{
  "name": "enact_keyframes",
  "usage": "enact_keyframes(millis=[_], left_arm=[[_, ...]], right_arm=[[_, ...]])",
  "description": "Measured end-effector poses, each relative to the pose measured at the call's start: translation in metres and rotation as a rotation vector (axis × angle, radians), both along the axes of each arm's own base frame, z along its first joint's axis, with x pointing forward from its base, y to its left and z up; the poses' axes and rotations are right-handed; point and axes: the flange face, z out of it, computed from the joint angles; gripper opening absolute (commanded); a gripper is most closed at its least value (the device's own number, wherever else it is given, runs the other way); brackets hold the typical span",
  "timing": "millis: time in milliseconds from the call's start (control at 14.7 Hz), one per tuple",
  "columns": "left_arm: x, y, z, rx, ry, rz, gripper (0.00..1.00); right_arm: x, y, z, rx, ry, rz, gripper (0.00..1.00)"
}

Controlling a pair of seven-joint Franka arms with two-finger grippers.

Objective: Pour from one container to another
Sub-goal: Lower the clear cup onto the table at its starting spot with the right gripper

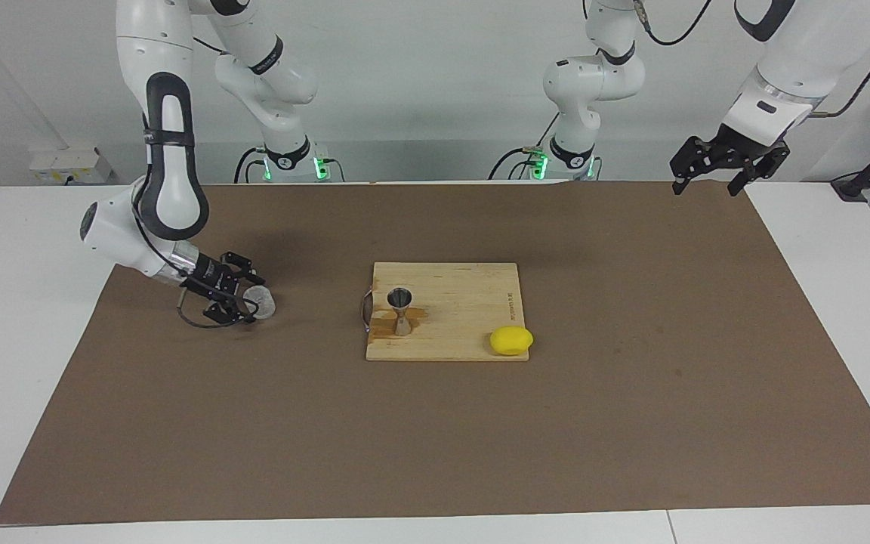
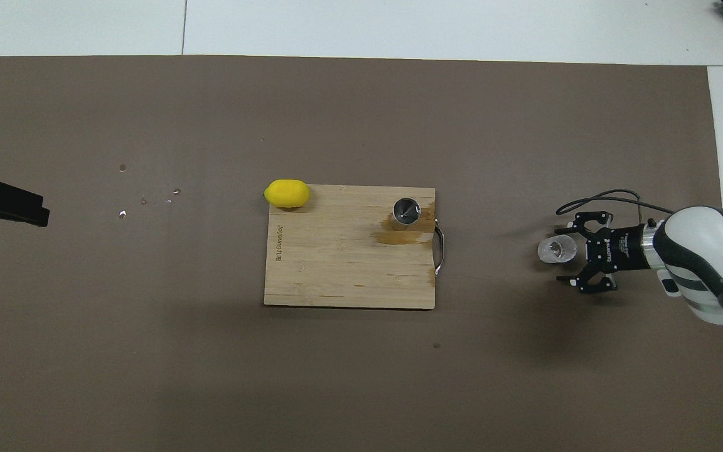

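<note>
The clear glass cup (image 1: 260, 302) (image 2: 556, 250) stands upright on the brown mat toward the right arm's end of the table. My right gripper (image 1: 247, 301) (image 2: 568, 253) is low over the mat and open, its fingertips apart on either side of the cup, holding nothing. The steel jigger (image 1: 402, 310) (image 2: 407, 210) stands on the wooden cutting board (image 1: 465, 302) (image 2: 336, 270), near the handle end. My left gripper (image 1: 707, 185) (image 2: 13, 206) waits open and empty, raised over the middle of the mat's edge at the left arm's end.
A yellow lemon (image 1: 511, 340) (image 2: 287, 193) lies at the board's corner away from the robots. A wet brown stain (image 2: 402, 236) spreads on the board by the jigger. Small specks (image 2: 148, 198) dot the mat toward the left arm's end.
</note>
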Motion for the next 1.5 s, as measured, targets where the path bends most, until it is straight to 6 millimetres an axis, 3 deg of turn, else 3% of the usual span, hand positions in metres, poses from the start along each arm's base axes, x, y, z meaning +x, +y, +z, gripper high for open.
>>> enact_keyframes(millis=[341,819,1024,1228,1501], left_arm=[[0.000,0.000,0.000,0.000,0.000,0.000,1.00],[0.000,0.000,0.000,0.000,0.000,0.000,1.00],[0.000,0.000,0.000,0.000,0.000,0.000,1.00],[0.000,0.000,0.000,0.000,0.000,0.000,1.00],[0.000,0.000,0.000,0.000,0.000,0.000,1.00]], right_arm=[[-0.006,-0.029,0.014,-0.093,-0.015,0.058,0.99],[0.008,-0.017,0.067,-0.214,-0.205,0.423,0.99],[0.014,-0.013,0.077,-0.264,-0.271,0.627,0.99],[0.023,0.032,0.079,-0.313,-0.283,0.838,0.99],[0.027,0.111,0.098,-0.384,-0.316,1.071,0.99]])
